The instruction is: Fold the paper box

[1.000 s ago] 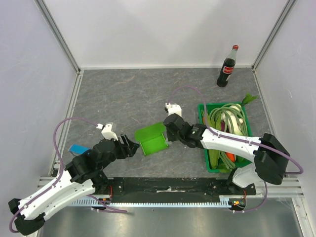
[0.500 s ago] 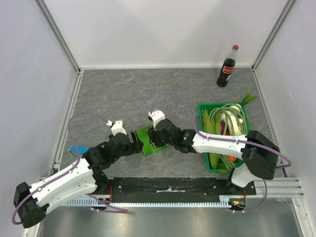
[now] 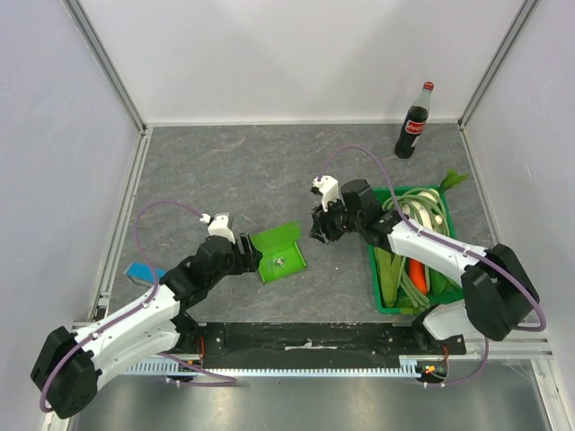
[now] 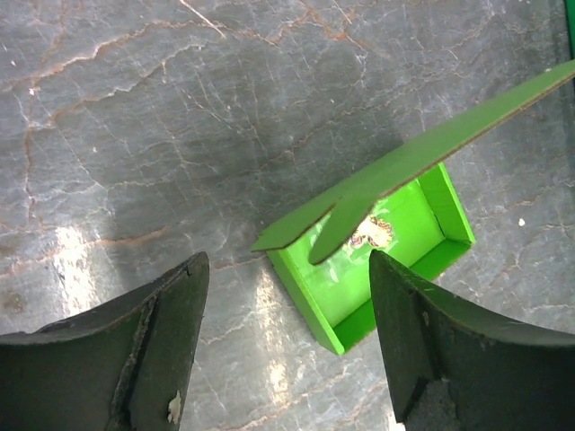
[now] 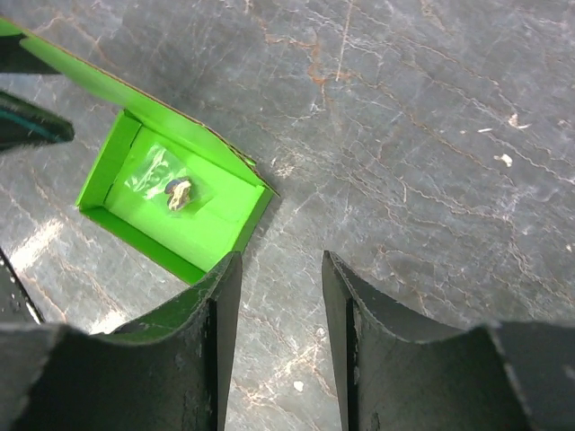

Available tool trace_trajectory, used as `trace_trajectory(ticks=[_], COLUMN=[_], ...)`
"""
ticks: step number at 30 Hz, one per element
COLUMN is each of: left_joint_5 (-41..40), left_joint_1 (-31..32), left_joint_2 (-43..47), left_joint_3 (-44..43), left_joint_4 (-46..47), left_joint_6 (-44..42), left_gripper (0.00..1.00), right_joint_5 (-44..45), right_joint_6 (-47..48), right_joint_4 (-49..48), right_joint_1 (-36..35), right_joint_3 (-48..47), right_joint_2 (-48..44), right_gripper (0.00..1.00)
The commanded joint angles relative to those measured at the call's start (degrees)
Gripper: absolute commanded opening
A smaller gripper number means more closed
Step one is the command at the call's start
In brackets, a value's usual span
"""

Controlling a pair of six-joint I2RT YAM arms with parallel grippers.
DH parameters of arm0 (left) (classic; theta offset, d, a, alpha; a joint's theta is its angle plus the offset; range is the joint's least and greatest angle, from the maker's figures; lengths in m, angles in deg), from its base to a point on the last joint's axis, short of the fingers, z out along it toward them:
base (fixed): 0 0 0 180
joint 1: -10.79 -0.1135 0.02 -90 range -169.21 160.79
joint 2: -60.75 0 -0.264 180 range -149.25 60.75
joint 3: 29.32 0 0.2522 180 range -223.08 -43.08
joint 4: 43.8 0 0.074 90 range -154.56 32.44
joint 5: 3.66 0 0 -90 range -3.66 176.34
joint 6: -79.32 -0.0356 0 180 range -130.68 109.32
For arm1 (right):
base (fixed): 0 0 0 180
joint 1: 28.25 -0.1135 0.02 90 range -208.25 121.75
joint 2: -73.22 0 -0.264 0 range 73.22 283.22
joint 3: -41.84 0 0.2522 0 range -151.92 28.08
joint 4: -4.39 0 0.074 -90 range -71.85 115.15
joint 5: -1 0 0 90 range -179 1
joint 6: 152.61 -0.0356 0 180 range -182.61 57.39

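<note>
Counter [image 3: 225, 171]: grey, stone-patterned, with pale veins and a dull sheen.

Paper box [image 3: 278, 255]: thin lime-green card with sharp creases. It is seen as a shallow rectangular tray with low upright walls, one long flap raised at a slant above it. The brown cut edge of the card is visible in the right wrist view. A small clear plastic packet [image 5: 175, 190], crinkled, with a dark and gold bit inside, is noted on the tray floor.

Left fingers [image 4: 153, 359]: dark, matte, scuffed. They are spread wide with nothing between them. The box is found just ahead of their tips, and no contact is seen.

Right fingers [image 5: 193, 359]: parted more narrowly and empty. The box is placed ahead and to their left, clearly apart.

Well behind the right fingers, a rigid dark-green plastic crate [image 3: 400, 310] of long pale vegetables is noted. A glass cola bottle [image 3: 412, 126] stands upright far off to their side. A flat blue block [image 3: 142, 270] is seen behind the left fingers.
</note>
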Motion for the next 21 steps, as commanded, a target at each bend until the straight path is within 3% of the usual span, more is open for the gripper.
trace_trajectory(ticks=[1, 5, 12, 21], left_joint_5=[1.13, -0.8, -2.04, -1.07], left_joint_1=[-1.49, -1.58, -1.58, -1.58], left_joint_2=[-0.84, -0.41, 0.47, -2.34], left_joint_3=[1.09, 1.71, 1.8, 0.48], left_joint_4=[8.55, 11.02, 12.77, 11.72], left_joint_6=[-6.4, -8.69, -10.89, -11.68], left_gripper=[0.76, 0.68, 0.52, 0.44], right_joint_5=[-12.48, -16.88, -17.06, -16.89], right_joint_6=[6.56, 9.9, 11.92, 12.01], right_joint_4=[-5.92, -6.99, -6.82, -8.92], right_joint_1=[2.95, 3.22, 3.22, 3.13], right_joint_3=[1.13, 0.0, -4.22, -5.81], right_joint_2=[1.82, 4.81, 11.3, 14.22], right_gripper=[0.48, 0.49, 0.5, 0.44])
